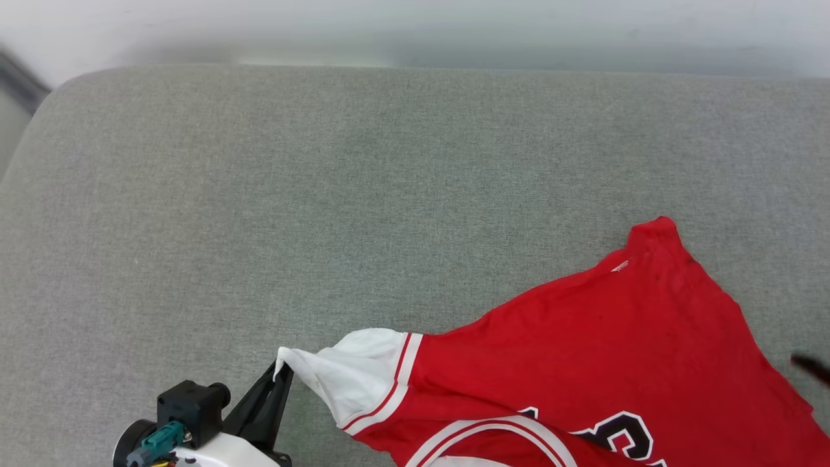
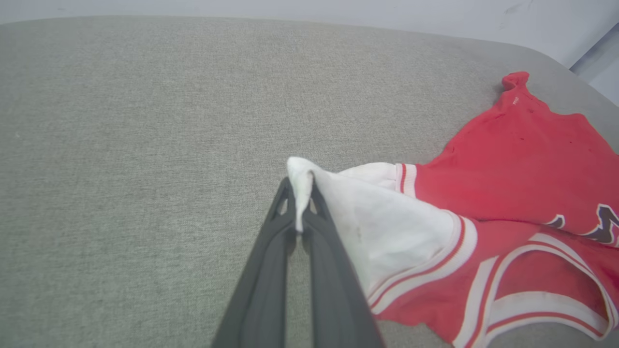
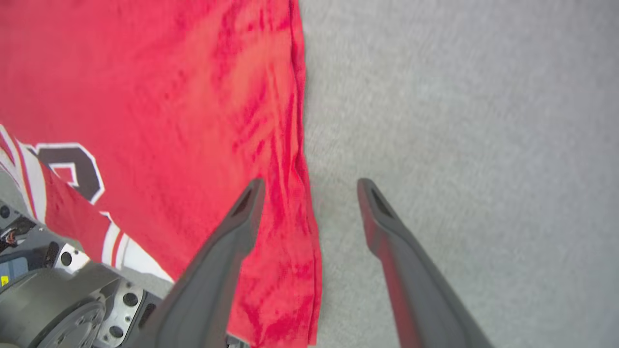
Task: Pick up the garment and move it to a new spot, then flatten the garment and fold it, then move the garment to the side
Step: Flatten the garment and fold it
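Observation:
The garment (image 1: pixel 603 350) is a red jersey with white sleeves, lying on the grey cushion at the lower right of the head view. My left gripper (image 1: pixel 280 373) is shut on the tip of its white sleeve (image 2: pixel 387 217), and the cloth sticks up between the fingertips (image 2: pixel 301 193). In the right wrist view, my right gripper (image 3: pixel 309 191) stands open over the garment's red side edge (image 3: pixel 300 203), one finger above the cloth and the other above bare cushion. Black-and-white print (image 1: pixel 622 434) shows near the bottom edge.
The grey fabric cushion (image 1: pixel 324 194) stretches wide to the left and back. Its rounded far-left corner (image 1: pixel 52 91) and a pale wall lie behind. Part of the robot's body (image 3: pixel 58 299) sits at the lower left of the right wrist view.

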